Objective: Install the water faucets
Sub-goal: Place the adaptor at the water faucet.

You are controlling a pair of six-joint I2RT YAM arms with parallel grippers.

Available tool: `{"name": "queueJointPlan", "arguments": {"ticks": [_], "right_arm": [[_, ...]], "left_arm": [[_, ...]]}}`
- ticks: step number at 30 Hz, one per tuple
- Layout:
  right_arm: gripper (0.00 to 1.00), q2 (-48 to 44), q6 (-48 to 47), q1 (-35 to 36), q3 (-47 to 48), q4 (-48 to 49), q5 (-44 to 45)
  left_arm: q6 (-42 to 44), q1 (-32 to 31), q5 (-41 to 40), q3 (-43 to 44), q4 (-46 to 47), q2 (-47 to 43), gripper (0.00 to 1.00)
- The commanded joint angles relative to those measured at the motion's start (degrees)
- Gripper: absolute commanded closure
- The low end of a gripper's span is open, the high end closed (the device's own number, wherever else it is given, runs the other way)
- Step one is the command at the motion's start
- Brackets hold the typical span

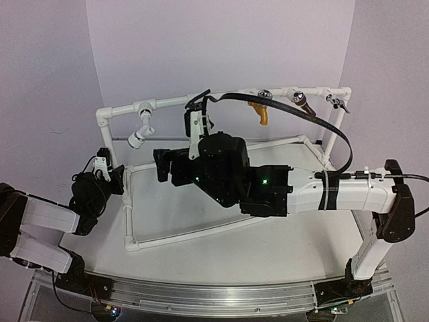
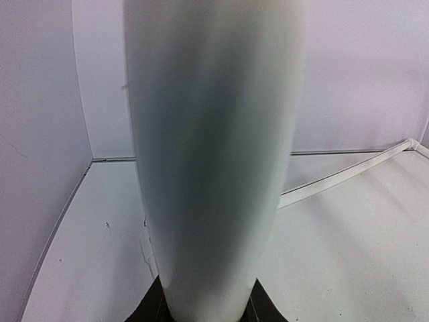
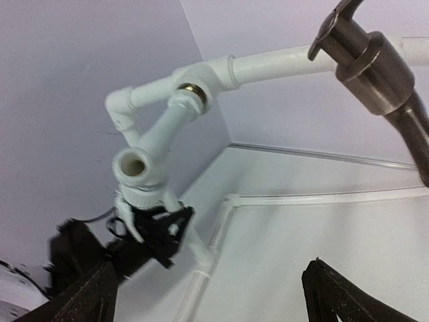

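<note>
White frame pipe [image 2: 214, 168] is sitting pinched in my left gripper [image 1: 115, 178]. Meanwhile my right gripper [image 3: 211, 282] is gaping wide near the white faucet [image 3: 151, 144].

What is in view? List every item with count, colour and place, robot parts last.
white faucet: one, white, hanging from the top rail's left end.
black faucet: one, dark grey, thin lever, at the top rail right of the white one.
gold tap: one, gold-yellow, top rail, right of centre.
brown tap: one, brown, top rail, further right.
grey tap: one, small, grey, rail's right end.
pipe frame: one, white, on the table.
table: one, white.
left gripper: one, black, closed on the frame's left post.
right gripper: one, black, open, near the black faucet.
</note>
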Motion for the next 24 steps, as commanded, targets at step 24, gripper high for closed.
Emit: {"name": "queueJointPlan", "arguments": {"ticks": [24], "right_arm": [[0.02, 10.4, -140.3, 8.2, -0.2, 35.8, 11.5]], "left_arm": [[-1.7, -1.5, 7.4, 2.3, 0.8, 0.3, 1.00]]}}
